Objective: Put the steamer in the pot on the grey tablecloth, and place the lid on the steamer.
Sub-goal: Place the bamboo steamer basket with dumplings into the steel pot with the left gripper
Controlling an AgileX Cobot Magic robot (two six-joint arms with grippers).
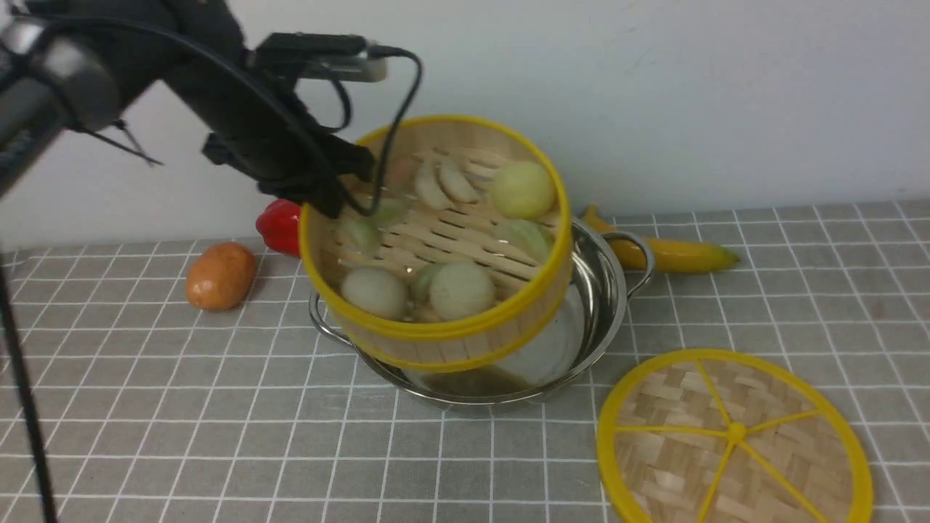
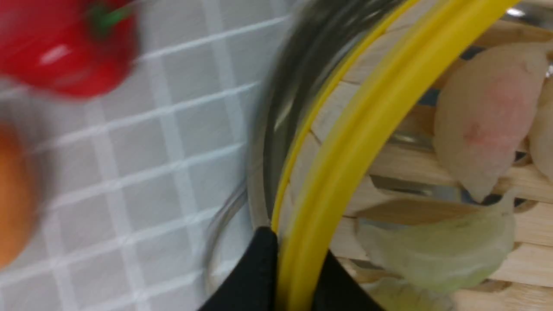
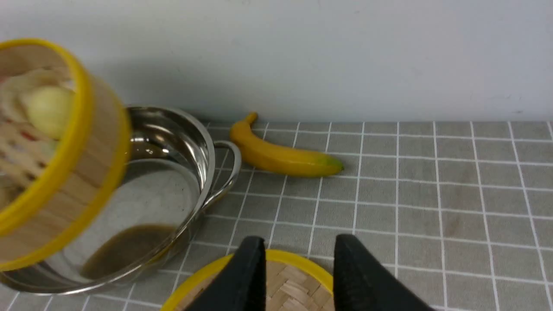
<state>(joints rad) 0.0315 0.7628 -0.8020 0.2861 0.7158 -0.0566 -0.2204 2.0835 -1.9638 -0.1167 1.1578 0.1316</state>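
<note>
While aslant over pot (image 1: 600, 287), steamer (image 1: 465, 333) in left end effector's (image 2: 298, 278) clamp; right end effector (image 3: 298, 259) agape above lid (image 1: 734, 433).

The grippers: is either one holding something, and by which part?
The left gripper pinches the steamer by its yellow top rim, tilted over the pot. The right gripper is open, holding nothing.

The right tool (image 3: 298, 248) holds its two black fingers (image 3: 242, 280) apart with nothing between them, poised over the yellow rim of the woven lid (image 3: 293, 283). Beyond, a banana (image 3: 281, 157) lies on the grey tablecloth (image 3: 432, 194) near the wall (image 3: 345, 52). The steamer (image 3: 65, 172) hangs tilted over the shiny pot (image 3: 173, 172).
</note>
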